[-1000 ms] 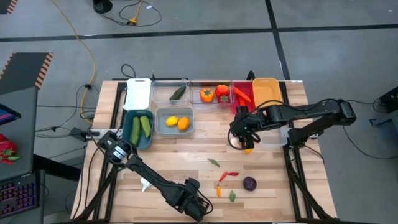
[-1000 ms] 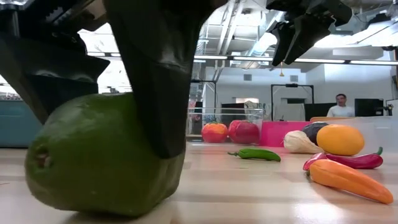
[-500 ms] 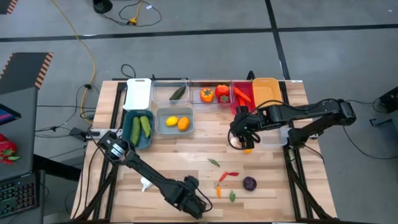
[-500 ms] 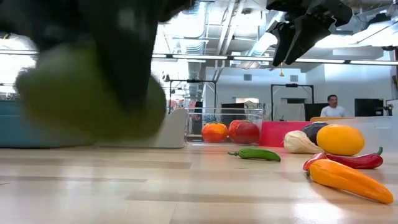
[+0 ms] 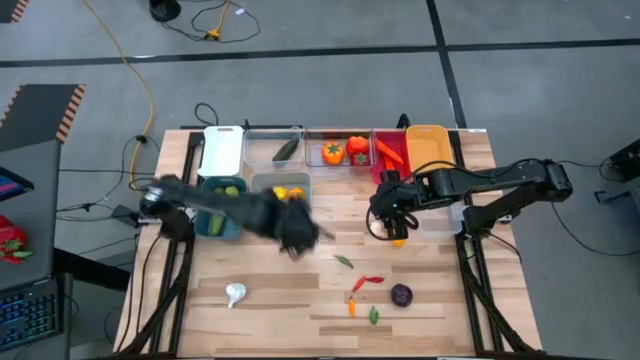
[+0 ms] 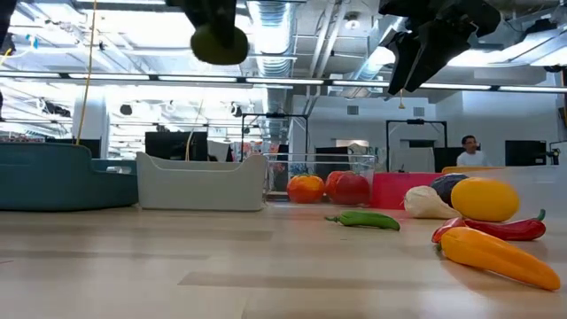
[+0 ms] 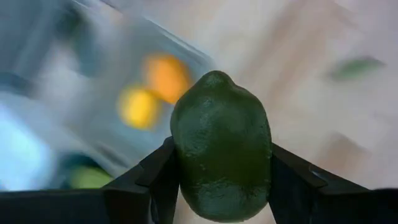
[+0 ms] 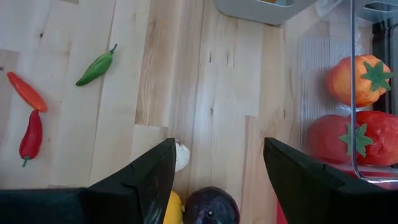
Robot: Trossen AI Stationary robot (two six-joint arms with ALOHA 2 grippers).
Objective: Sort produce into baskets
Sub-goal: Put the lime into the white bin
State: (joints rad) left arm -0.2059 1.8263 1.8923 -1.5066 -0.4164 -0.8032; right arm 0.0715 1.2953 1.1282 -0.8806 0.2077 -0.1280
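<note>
Two arms are working over our wooden table (image 5: 300, 300). Our left gripper (image 7: 217, 177) is riding high above the boards, just beside the grey-blue tub (image 5: 262, 188) that is holding a yellow lemon (image 7: 138, 107) and an orange fruit (image 7: 168, 76), and its fingers are clamped on a dark green lime-shaped fruit (image 7: 221, 155); from table height we are seeing that fruit (image 6: 219, 42) hanging well clear of the surface. The arm itself is blurring in the overhead view, so we are not placing it more finely than that.

Our right gripper (image 8: 217, 180) is hovering near the red tub (image 5: 390, 155) and the orange tub (image 5: 428, 148), with its jaws standing apart and nothing between them. Directly below it, a purple ball (image 8: 211, 206), a white garlic (image 8: 181, 155) and a yellow fruit (image 8: 173, 208) are sitting close together on the wood.

Along the far edge we are seeing the white tub (image 5: 222, 150), then a clear tub (image 5: 272, 135) with one green vegetable in it, then a second clear tub (image 5: 315, 135) holding an orange pepper (image 8: 356, 79) and a red pepper (image 8: 348, 140). Cucumbers (image 5: 232, 190) are lying in the teal tub (image 5: 208, 225).

Loose on the boards are another white garlic (image 5: 235, 294), a green chilli (image 8: 96, 65), a red chilli (image 8: 31, 138), a small orange carrot (image 8: 26, 91) and a second purple ball (image 5: 401, 295), all well apart from both grippers.
</note>
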